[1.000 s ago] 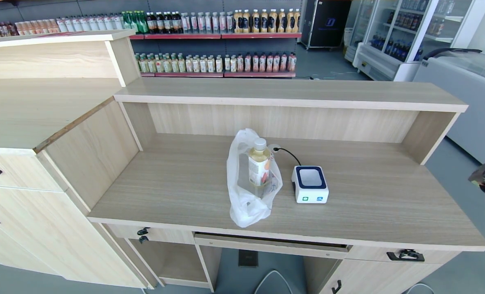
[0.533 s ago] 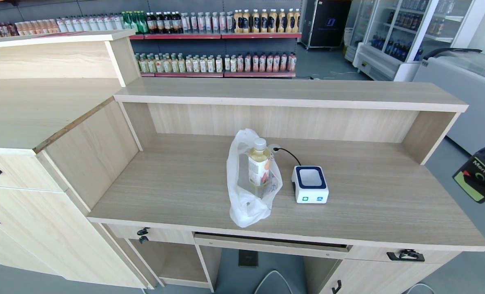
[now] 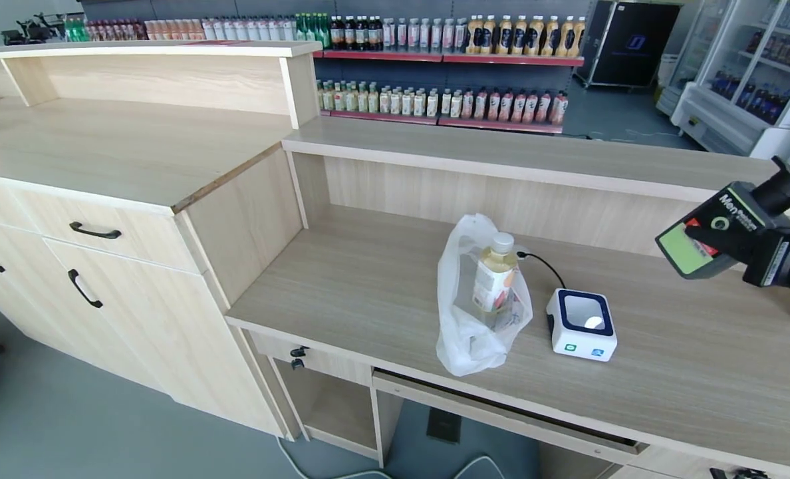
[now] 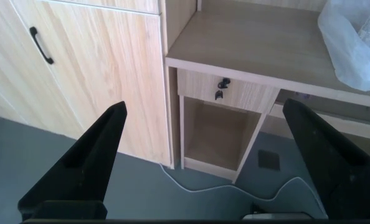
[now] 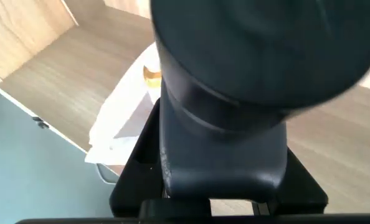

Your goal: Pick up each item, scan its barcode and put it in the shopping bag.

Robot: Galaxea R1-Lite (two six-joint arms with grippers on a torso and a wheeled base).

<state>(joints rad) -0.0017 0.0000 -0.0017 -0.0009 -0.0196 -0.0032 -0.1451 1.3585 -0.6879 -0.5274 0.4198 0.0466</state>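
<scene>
Status: one pale bottle [image 3: 495, 279] stands inside the shopping bag [image 3: 465, 332], near the front edge of the counter [image 3: 368, 286]. The right gripper [image 3: 734, 243] has its fingers pinching a dark bottle [image 3: 734, 213] above the counter's right end, well apart from the scanner [image 3: 581, 322] just beside the bag. The left gripper [image 4: 205, 109] is held out in front of the counter, above its top, fingers spread and holding nothing. Remaining, as judged: scan the dark bottle, then bag it.

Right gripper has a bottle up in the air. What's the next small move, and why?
Probably carry the green-labelled bottle, held in the right gripper, across and down toward the scanner. It hangs in the air well to the right of the scanner's window, so it looks not yet scanned. The shopping bag on the scanner's other side already holds one drink bottle.
</scene>
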